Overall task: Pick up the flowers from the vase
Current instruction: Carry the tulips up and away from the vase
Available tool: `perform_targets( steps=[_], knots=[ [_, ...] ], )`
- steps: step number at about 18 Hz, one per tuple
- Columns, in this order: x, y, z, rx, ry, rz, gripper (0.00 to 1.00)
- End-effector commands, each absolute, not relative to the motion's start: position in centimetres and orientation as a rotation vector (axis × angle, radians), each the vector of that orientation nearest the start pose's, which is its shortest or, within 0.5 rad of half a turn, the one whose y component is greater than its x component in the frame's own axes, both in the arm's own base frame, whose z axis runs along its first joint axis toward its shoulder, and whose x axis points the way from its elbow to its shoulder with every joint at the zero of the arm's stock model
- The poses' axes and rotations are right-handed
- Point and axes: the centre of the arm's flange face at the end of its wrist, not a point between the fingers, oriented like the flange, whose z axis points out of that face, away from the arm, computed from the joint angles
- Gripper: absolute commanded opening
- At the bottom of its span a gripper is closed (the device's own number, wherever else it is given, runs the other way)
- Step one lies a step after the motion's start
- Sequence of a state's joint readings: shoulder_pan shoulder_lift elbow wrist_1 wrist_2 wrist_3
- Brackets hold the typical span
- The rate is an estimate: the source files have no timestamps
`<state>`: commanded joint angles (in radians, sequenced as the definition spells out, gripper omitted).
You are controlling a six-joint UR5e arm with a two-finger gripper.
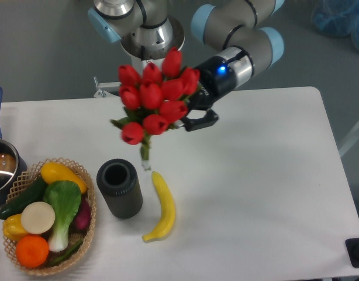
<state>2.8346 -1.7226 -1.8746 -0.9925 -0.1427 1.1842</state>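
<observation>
Camera view: hand (188, 120) clamped on flowers (155, 103), clear above vase (120, 188).

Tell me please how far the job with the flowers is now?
Nearly finished. Done: the tulips are out of the vase; their stem ends hang in the air above and to the right of its empty opening. In hand: the tool is shut on the bunch and holds it above the table. Left: little or nothing, perhaps only to lift clear. The banana lies untouched beside the vase.
</observation>
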Motion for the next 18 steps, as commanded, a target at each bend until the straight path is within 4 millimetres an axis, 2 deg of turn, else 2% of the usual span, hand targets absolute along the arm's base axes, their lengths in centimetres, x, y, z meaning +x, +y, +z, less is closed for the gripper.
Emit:
perform_targets(
  steps=[2, 5, 9, 14, 18],
  knots=[
    [-44.2, 35.7, 43.7, -1.462, 0.018, -0.429, 0.52],
    [-47.0, 33.8, 43.5, -1.536, -0.013, -0.360, 0.52],
    [-50.5, 33.5, 42.8, -1.628, -0.028, -0.309, 0.52],
    [-53.3, 32.2, 42.2, -1.650, -0.054, -0.277, 0.52],
    [-53.5, 32.3, 41.7, -1.647, -0.062, -0.286, 0.52]
  ],
)
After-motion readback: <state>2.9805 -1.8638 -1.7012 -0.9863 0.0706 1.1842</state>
